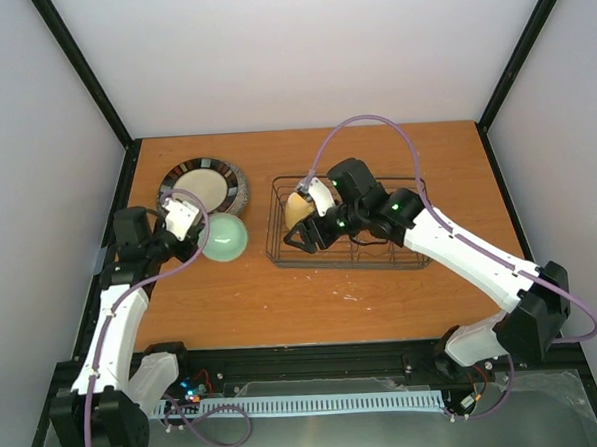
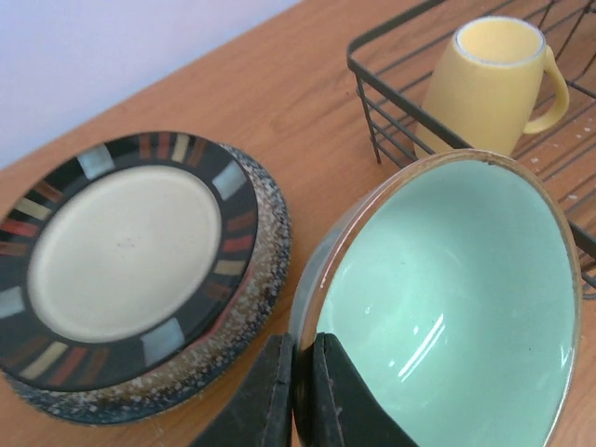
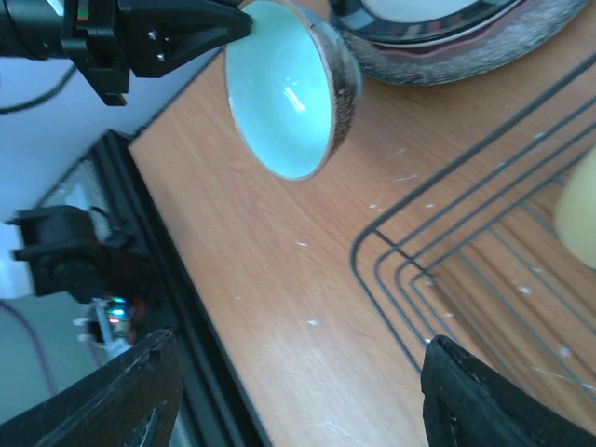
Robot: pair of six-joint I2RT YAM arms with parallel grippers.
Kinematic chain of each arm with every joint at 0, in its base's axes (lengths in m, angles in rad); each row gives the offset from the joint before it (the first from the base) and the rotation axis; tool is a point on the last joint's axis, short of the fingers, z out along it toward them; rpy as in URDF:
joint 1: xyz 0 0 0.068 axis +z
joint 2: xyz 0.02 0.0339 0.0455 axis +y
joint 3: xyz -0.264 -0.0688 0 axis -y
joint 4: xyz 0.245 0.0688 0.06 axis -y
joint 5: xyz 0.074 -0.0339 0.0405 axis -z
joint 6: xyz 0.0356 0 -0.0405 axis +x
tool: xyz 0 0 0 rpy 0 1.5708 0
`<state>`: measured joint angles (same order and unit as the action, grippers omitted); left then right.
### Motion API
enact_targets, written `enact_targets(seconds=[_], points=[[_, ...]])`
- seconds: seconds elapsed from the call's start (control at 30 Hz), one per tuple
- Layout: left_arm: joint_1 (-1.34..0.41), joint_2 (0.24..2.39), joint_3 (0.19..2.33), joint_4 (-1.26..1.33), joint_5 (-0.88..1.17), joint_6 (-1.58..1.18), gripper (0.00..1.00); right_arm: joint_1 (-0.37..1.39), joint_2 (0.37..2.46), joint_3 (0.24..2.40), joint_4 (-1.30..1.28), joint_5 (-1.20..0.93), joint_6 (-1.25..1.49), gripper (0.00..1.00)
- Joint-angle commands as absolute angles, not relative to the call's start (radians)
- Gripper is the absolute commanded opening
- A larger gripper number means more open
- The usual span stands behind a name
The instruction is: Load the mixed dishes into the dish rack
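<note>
My left gripper (image 1: pixel 197 241) is shut on the rim of the pale mint-green bowl (image 1: pixel 224 236), held tilted off the table; in the left wrist view the fingers (image 2: pixel 276 391) pinch the bowl (image 2: pixel 456 298) wall. It also shows in the right wrist view (image 3: pixel 284 88). The cream plate with dark striped rim (image 1: pixel 201 186) lies stacked on a speckled grey-rimmed plate (image 2: pixel 247 307). The yellow mug (image 1: pixel 299 209) stands in the left end of the black wire dish rack (image 1: pixel 350 243). My right gripper (image 1: pixel 301 235) is open and empty above the rack's left front corner. The brown plate is hidden.
Black frame posts stand at the table's back corners. White walls close in the back and both sides. A black rail (image 3: pixel 177 270) runs along the table's near edge, with cables and electronics beyond it.
</note>
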<state>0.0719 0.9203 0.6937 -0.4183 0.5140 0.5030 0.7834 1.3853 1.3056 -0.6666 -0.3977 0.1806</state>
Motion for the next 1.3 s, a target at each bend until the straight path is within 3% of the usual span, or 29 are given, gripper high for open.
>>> enact_targets(seconds=[0.0,0.27,0.47,0.8,1.17,1.27], points=[[0.072,0.844,0.718,-0.274,0.505,0.464,0.01,0.733,1.433,1.295,-0.568,-0.695,0.291,0.70],[0.053,0.716,0.660,-0.064,0.396,0.440,0.01,0.727,1.484,1.310,-0.367,-0.994,0.577,0.69],[-0.006,0.639,0.559,0.152,0.306,0.502,0.01,0.724,1.507,1.197,0.095,-1.111,1.012,0.69],[-0.221,0.665,0.399,0.599,0.027,0.731,0.01,0.710,1.609,1.052,0.731,-1.027,1.668,0.69],[-0.496,0.839,0.274,1.174,-0.145,1.178,0.01,0.706,1.728,0.999,1.097,-0.841,2.017,0.70],[-0.554,0.888,0.276,1.228,-0.170,1.241,0.00,0.702,1.749,0.988,1.161,-0.793,2.073,0.70]])
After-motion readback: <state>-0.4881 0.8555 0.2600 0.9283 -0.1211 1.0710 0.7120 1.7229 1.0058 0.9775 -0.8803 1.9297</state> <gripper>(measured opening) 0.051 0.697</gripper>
